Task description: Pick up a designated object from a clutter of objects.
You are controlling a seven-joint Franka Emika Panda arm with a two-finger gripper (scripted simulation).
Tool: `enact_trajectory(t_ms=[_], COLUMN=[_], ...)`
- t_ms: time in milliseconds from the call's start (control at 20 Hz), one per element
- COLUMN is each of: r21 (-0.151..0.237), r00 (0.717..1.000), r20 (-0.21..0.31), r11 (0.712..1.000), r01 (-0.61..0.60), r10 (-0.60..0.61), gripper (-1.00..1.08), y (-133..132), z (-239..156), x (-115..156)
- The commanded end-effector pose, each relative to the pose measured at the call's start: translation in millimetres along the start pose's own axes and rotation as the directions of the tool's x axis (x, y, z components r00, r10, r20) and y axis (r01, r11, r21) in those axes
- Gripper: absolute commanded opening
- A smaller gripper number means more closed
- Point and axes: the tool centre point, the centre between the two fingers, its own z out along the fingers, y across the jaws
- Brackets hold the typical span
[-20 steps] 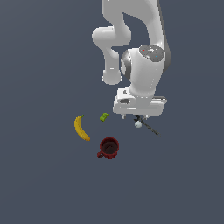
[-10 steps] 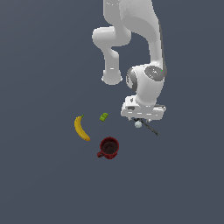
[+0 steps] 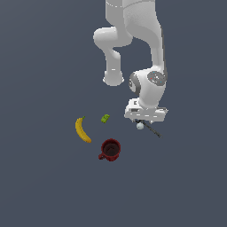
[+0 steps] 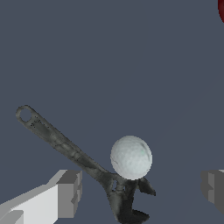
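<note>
Because the white ball point(image 4: 131, 157) is smooth, round and probably light, it is best gripped across its middle; it rests against the wrench's point(image 4: 70, 148) head, between wide-open jaws.

**Two cameras: one wide and high, one close at the ball**

The exterior view looks down steeply from well above and far off, taking in the whole arm and every object around the white ball point(image 3: 140, 126). The wrist view sits close above that ball point(image 4: 131, 157), facing the floor. Both views share the ball, the wrench point(image 3: 152, 130) point(image 4: 78, 156) touching it, and the mug point(image 3: 110, 150), whose edge point(image 4: 221, 11) barely enters the wrist view.
</note>
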Motion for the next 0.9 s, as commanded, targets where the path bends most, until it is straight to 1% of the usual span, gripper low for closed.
enact_trajectory(t_ms=[0,250,600,850], r21=[0.0,0.0,0.001,0.001], r00=[1.0,1.0,1.0,1.0], r20=[-0.001,-0.001,-0.001,-0.001], r11=[1.0,1.0,1.0,1.0], r01=[-0.001,-0.001,-0.001,-0.002], r10=[0.001,0.001,0.001,0.002], gripper=[1.0,1.0,1.0,1.0], y=[0,0,0,0], z=[0,11,41,51], x=[0,0,-1,-1])
